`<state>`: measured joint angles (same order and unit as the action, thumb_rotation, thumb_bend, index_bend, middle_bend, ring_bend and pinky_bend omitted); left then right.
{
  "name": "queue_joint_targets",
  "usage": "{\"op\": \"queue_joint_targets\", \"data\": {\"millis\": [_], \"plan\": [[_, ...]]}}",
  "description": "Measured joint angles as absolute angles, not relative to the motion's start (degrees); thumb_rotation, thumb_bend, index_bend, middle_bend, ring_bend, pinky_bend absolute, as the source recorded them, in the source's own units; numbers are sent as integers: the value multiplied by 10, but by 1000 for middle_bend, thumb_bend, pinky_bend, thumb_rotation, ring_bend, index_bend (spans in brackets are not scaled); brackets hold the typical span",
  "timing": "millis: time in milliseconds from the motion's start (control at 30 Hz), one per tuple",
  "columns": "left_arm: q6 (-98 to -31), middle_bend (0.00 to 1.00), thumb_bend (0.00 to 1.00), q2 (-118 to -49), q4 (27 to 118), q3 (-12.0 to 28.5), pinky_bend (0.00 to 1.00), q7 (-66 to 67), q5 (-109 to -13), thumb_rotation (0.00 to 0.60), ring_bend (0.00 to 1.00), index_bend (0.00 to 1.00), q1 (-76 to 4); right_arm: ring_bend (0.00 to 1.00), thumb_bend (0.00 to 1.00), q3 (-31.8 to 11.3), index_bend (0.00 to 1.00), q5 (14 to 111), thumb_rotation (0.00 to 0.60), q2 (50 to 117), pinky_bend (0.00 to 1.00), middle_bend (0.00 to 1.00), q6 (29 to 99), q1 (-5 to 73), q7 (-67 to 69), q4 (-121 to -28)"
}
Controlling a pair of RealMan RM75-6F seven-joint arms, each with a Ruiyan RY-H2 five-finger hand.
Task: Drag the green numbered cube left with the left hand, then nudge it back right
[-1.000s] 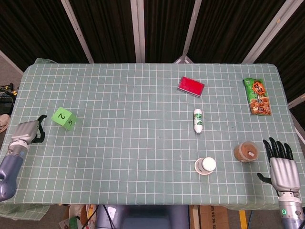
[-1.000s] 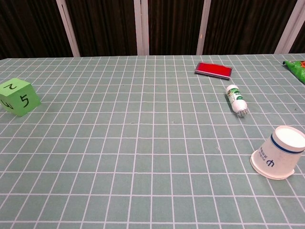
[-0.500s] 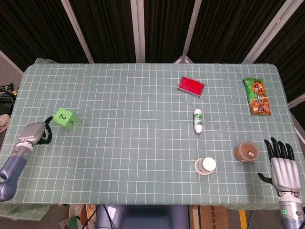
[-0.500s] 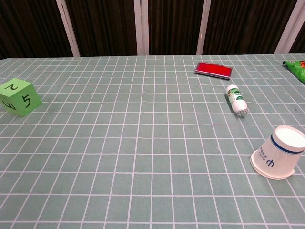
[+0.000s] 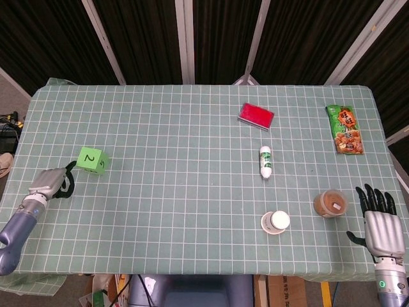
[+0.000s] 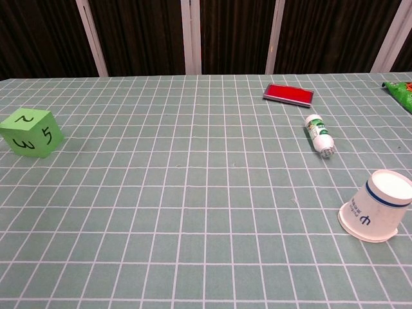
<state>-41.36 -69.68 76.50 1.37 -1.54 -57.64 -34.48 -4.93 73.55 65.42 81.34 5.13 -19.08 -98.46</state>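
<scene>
The green numbered cube (image 5: pixel 92 160) sits at the table's left side, a 2 on its top face; the chest view shows the cube (image 6: pixel 31 132) at the far left with 2, 3 and 5 visible. My left hand (image 5: pixel 52 185) lies on the cloth just left of and nearer than the cube. Its dark fingers (image 5: pixel 66 180) are curled in, with one tip at or almost at the cube's left face. It holds nothing. My right hand (image 5: pixel 381 222) is held above the near right corner with its fingers spread. Neither hand shows in the chest view.
A red flat box (image 5: pixel 256 116), a white bottle (image 5: pixel 266 162) lying down, an upside-down paper cup (image 5: pixel 275 222), a brown-lidded tub (image 5: pixel 330 203) and a snack packet (image 5: pixel 346 130) occupy the right half. The table's left edge (image 5: pixel 19 144) is close to the cube.
The left hand has slid right toward the cube. The cube has shifted slightly right and turned, so its near face now reads 3.
</scene>
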Motion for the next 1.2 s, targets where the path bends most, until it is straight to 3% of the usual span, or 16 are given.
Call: {"op": "queue_joint_targets", "data": {"millis": [633, 833, 933, 1067, 1200], "plan": [[-438, 445, 711, -707, 819, 25, 748, 48, -556, 600, 491, 114, -351, 28, 79, -53, 95, 727, 600, 647, 0, 19, 815, 49, -184, -988], [-479, 432, 700, -672, 855, 15, 736, 85, -550, 600, 458, 126, -332, 28, 79, -52, 95, 729, 600, 643, 0, 19, 813, 48, -179, -991], [-510, 391, 665, -633, 901, 9, 667, 85, -550, 600, 367, 186, -311, 28, 79, -51, 95, 732, 600, 642, 0, 18, 815, 48, -177, -992], [-584, 301, 602, -587, 965, 2, 480, 64, -571, 600, 211, 214, -265, 28, 79, -50, 95, 739, 600, 641, 0, 19, 816, 47, -174, -993], [-689, 268, 557, -567, 1007, -13, 401, 62, -618, 600, 178, 205, -208, 28, 79, -49, 95, 752, 600, 640, 0, 18, 821, 46, -161, -992]]}}
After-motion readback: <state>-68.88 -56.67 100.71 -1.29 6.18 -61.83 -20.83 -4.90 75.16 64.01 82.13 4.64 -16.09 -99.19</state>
